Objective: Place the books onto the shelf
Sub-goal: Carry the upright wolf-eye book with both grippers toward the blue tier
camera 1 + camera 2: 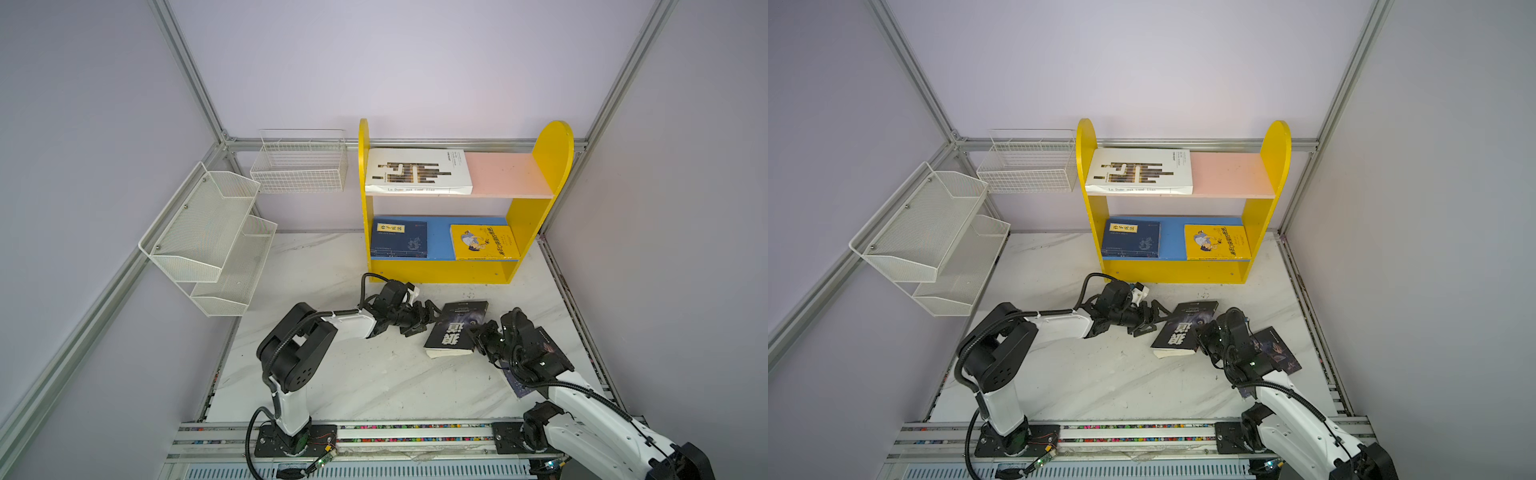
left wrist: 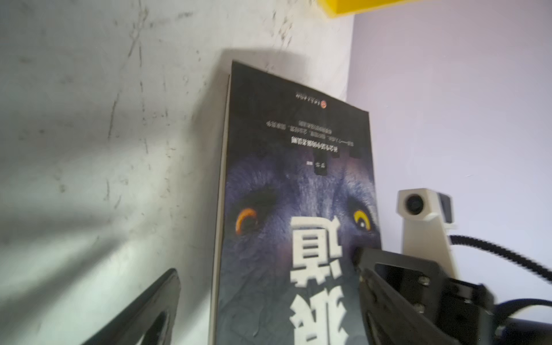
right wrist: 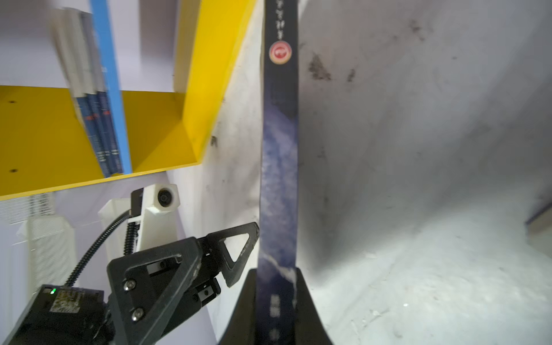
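A dark-blue book with a wolf's face (image 1: 455, 328) (image 1: 1183, 328) is held up over the middle of the table. My right gripper (image 1: 478, 332) (image 3: 277, 286) is shut on its spine edge (image 3: 279, 149), one finger on each cover. My left gripper (image 1: 424, 318) (image 2: 267, 265) stands wide open at the opposite edge, with its fingers (image 2: 161, 298) on either side of the book (image 2: 283, 179). On the shelf (image 1: 548, 158), a large white book (image 1: 417, 170) lies on the pink board. A navy book (image 1: 399, 239) and a yellow cartoon book (image 1: 484, 242) lie on the blue board.
Another dark book (image 1: 1277, 349) lies on the table, partly under my right arm. A white mesh rack (image 1: 208, 237) and a white wire basket (image 1: 299, 166) hang at the back left. Marble tabletop (image 1: 332, 374) stretches in front of the arms.
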